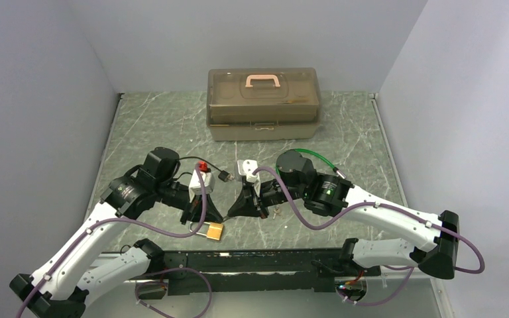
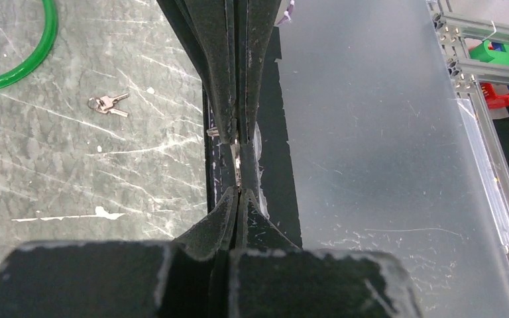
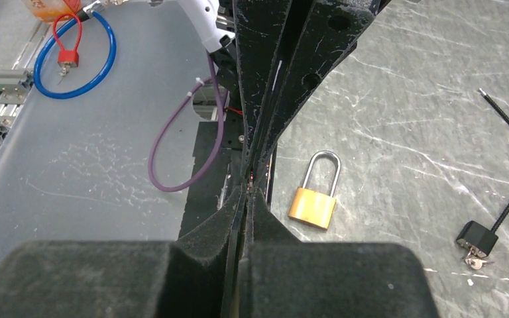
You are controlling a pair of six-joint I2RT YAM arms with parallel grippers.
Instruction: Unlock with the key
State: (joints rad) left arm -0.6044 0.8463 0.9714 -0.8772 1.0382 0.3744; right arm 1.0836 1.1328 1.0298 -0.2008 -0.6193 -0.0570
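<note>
Both arms reach inward over the green marbled table [image 1: 344,146], their fingertips near each other close to the front edge. The left gripper [image 1: 207,217] is clenched. Its wrist view shows a thin silvery sliver in the seam between the pressed fingers [image 2: 222,79], too narrow to identify. The right gripper [image 1: 237,211] is also clenched, with a thin silvery piece showing at its fingertips [image 3: 258,79].

The brass padlock [image 3: 312,207] lies flat on the table with its shackle down in the body. In the top view it sits just beside the left gripper, on the near side; whether they touch cannot be told. A small ring of keys [image 2: 108,104] lies loose on the table. In the top view it is just to the right of the right gripper, so only the right gripper stands between the keys and the padlock.

A black cable lock [image 3: 477,235] lies farther back on the table with its cable stretched out and a small key at its body. A translucent brown toolbox [image 1: 263,106] with a pink handle stands against the back wall, well apart from the arms.
</note>
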